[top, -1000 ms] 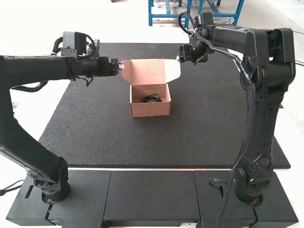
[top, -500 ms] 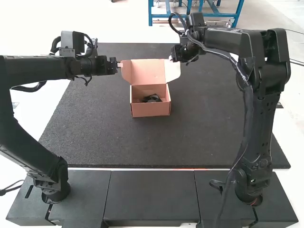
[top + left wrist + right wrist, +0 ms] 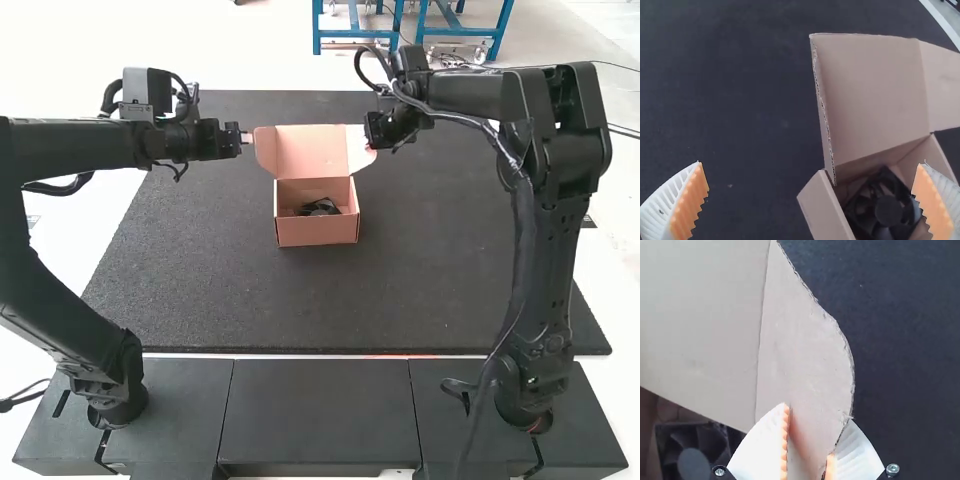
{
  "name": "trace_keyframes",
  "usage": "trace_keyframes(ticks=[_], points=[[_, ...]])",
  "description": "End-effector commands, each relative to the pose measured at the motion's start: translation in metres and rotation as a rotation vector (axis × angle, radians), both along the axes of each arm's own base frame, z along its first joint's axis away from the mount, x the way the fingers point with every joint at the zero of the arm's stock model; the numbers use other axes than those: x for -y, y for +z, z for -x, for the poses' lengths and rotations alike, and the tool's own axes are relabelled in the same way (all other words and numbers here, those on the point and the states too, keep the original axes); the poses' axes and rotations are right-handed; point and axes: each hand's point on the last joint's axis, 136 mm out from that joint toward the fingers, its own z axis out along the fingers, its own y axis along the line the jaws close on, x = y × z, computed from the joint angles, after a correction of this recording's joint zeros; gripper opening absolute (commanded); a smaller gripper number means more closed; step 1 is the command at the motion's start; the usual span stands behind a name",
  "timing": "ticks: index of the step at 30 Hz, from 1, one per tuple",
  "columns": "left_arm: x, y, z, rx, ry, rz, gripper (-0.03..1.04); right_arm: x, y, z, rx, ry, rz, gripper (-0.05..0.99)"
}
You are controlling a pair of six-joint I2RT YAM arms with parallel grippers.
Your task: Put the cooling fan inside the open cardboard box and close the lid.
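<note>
My right gripper (image 3: 374, 134) pinches the side flap (image 3: 805, 365) of the upright lid (image 3: 305, 150); my left gripper (image 3: 238, 139) hangs spread at its other end. The cooling fan (image 3: 882, 212) lies in the cardboard box (image 3: 316, 228) below, so the lid should fold toward the near edge of the mat (image 3: 180, 260).

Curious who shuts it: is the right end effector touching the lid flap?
Touching. Right wrist view shows the lid flap pinched inside the right end effector.
</note>
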Motion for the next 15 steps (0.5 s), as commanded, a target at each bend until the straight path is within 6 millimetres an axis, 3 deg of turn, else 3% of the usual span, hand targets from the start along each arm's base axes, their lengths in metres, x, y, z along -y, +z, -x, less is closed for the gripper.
trace_keyframes(ticks=[1, 7, 11, 15], points=[[0.0, 0.005, -0.001, 0.014, -0.006, 0.01, 0.96, -0.003, -0.005, 0.002, -0.02, 0.005, -0.023, 0.16], [0.001, 0.005, -0.001, 0.012, -0.009, 0.01, 0.96, -0.006, 0.007, -0.005, 0.011, -0.001, -0.037, 0.19], [0.001, 0.004, 0.001, 0.006, -0.01, 0.008, 0.96, -0.004, 0.015, -0.01, 0.029, -0.008, -0.042, 0.3], [0.002, 0.006, 0.0, 0.011, -0.011, 0.009, 0.96, -0.004, 0.023, -0.015, 0.049, -0.014, -0.047, 0.3]])
